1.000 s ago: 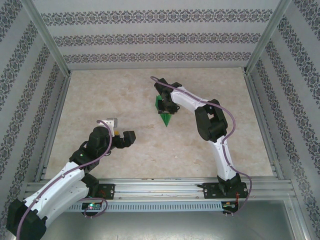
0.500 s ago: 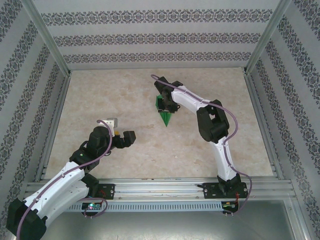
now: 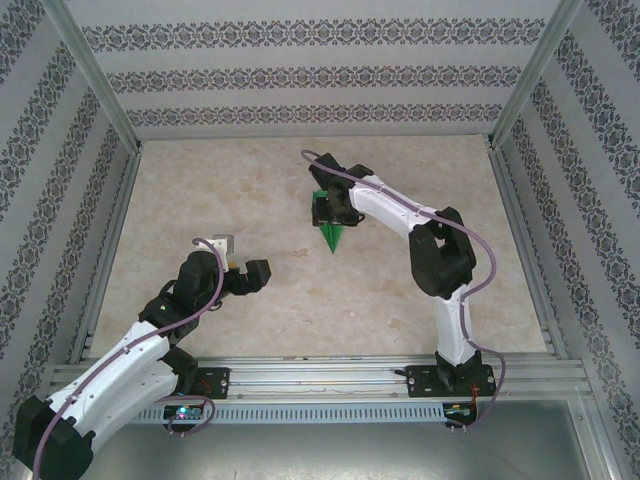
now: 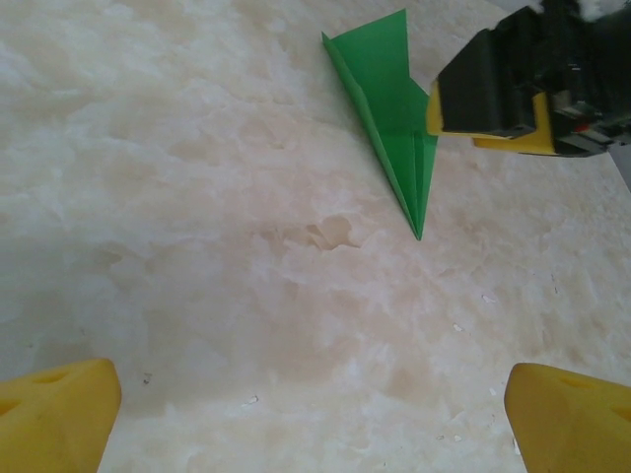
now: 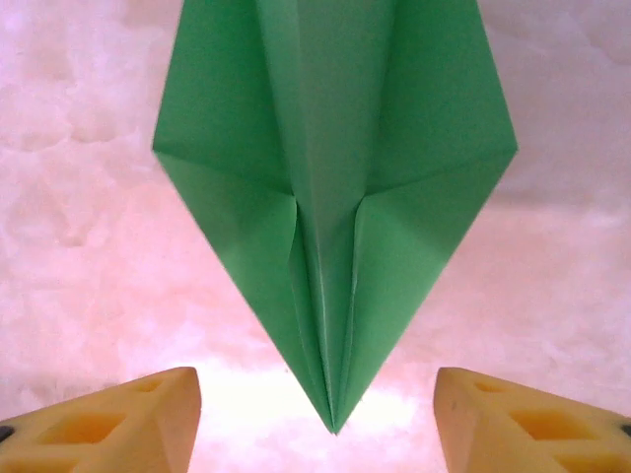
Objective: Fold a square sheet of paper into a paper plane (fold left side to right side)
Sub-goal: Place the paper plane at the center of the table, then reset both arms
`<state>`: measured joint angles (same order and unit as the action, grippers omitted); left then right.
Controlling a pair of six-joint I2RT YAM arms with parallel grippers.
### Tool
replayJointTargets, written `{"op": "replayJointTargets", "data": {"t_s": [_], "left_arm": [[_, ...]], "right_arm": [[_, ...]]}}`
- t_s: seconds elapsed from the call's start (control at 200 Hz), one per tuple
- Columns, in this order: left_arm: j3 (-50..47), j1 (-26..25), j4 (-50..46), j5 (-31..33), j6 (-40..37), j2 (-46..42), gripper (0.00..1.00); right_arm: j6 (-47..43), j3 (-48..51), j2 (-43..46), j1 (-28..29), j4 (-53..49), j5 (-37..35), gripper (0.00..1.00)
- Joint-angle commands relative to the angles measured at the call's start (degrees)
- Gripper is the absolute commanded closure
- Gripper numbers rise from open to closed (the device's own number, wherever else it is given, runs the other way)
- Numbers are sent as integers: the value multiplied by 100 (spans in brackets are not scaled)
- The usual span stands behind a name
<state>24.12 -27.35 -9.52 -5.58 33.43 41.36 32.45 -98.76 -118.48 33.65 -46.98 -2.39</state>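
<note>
Hovering with its yellow fingers (image 5: 118,419) spread either side of the nose, the right gripper (image 5: 315,409) grips nothing. The bright green, pointed paper plane (image 5: 330,197) lies flat near the table's (image 3: 300,310) middle, a little toward the far edge. A careless lift could snag a wing and spring the creases open. The left gripper (image 4: 315,419), jaws wide and empty, hangs toward the left edge. The beige marbled tabletop looks smooth and slippery; patterned wallpaper panels (image 3: 300,75) close it in.

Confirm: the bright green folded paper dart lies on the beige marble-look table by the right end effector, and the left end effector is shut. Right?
One point is wrong: the left end effector is wide open, not shut. The left wrist view shows its yellow fingers far apart. The bright green folded paper dart does lie on the beige marble-look table by the right end effector.
</note>
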Motion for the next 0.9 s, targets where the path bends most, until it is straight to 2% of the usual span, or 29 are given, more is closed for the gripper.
{"op": "replayJointTargets", "data": {"t_s": [0.0, 0.095, 0.13, 0.14, 0.165, 0.37, 0.595, 0.739, 0.899], "left_arm": [[145, 150, -14, 49, 219, 76, 0], [161, 201, 55, 54, 314, 175, 0], [159, 224, 86, 66, 351, 203, 0], [162, 231, 89, 73, 362, 209, 0], [176, 251, 96, 82, 381, 230, 0], [336, 388, -98, 105, 342, 259, 0], [652, 571, -665, 177, -38, 245, 0], [767, 752, -864, 303, -330, 232, 0], [877, 1066, -979, 394, -754, 261, 0]], "right_arm": [[-175, 390, 614, 45, 311, -136, 31], [-228, 793, 1048, 45, 508, -67, 19], [-254, 955, 1225, 42, 567, -3, 11], [-256, 995, 1280, 40, 585, 14, 4], [-281, 1124, 1413, 30, 629, 69, 2], [-394, 2315, 2720, -126, 911, 128, 2], [-731, 3493, 4221, -451, 1099, -75, 2], [-983, 4419, 5359, -978, 1387, -392, 2], [-1341, 5359, 6377, -2002, 1842, -479, 2]]}}
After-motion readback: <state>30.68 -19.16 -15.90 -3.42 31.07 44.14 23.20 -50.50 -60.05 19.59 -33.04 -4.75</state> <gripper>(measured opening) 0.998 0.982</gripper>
